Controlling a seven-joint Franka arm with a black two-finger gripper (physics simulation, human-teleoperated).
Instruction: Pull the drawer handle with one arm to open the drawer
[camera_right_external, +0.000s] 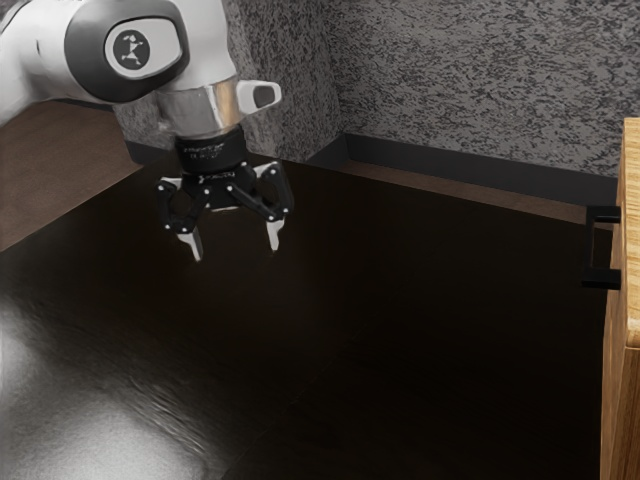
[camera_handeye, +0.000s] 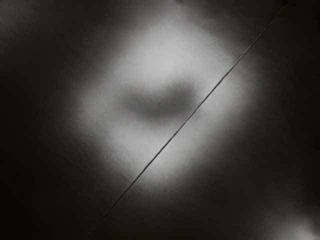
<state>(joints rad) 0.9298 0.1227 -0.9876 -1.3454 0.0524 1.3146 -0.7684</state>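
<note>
A wooden drawer cabinet (camera_right_external: 624, 300) stands at the exterior view's right edge. Its black handle (camera_right_external: 599, 247) sticks out from the front toward the exterior view's left. My black gripper (camera_right_external: 232, 238) hangs open over the dark floor at the exterior view's upper left, fingers pointing down, nothing between them. It is far from the handle, with a wide stretch of floor between them. The wrist view looks straight down on the glossy dark floor (camera_handeye: 75, 175), crossed by a thin seam (camera_handeye: 190, 117), with a blurred dark shadow in a bright glare patch.
A grey speckled wall (camera_right_external: 480, 80) with a dark baseboard (camera_right_external: 470, 165) runs along the back. A brown wooden strip of floor (camera_right_external: 50, 160) lies at the exterior view's left, behind the arm. Glare shines on the floor at the lower left.
</note>
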